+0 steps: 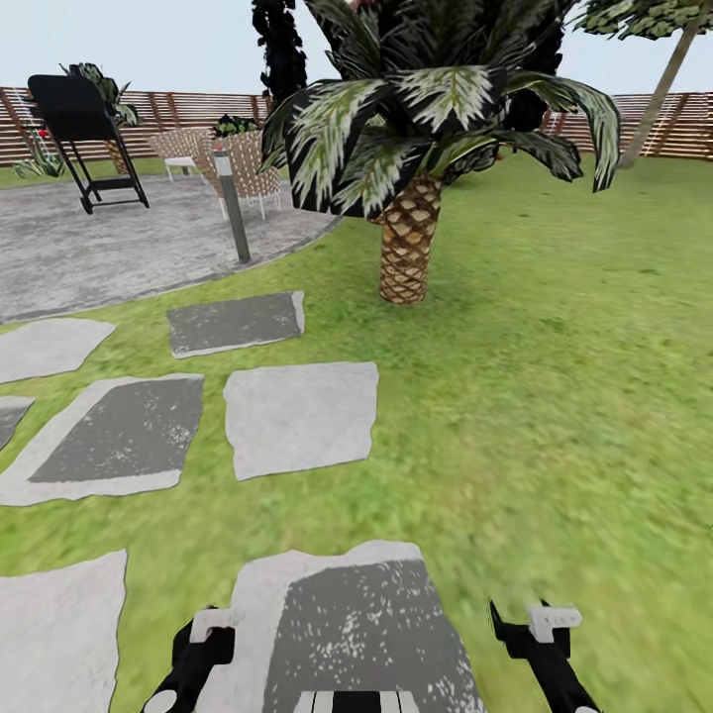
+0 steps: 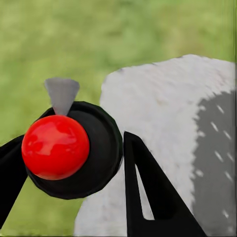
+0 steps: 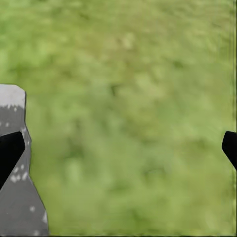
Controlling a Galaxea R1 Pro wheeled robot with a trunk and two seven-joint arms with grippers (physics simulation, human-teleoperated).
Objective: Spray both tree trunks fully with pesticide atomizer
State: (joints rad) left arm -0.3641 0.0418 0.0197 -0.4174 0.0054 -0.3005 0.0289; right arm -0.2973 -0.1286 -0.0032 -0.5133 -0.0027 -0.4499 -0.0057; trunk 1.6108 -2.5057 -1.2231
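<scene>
The pesticide atomizer, red ball on a black round body with a grey nozzle, sits clamped between the left gripper's fingers, seen end-on over a stepping stone. The right gripper hangs wide open, empty, above lawn. Ahead stands a scaly palm.

The sprayer, a black round body with a red ball top and grey nozzle, sits clamped between the left pincer's fingers above grass. A leaning bare-trunked tree stands by the fence.
</scene>
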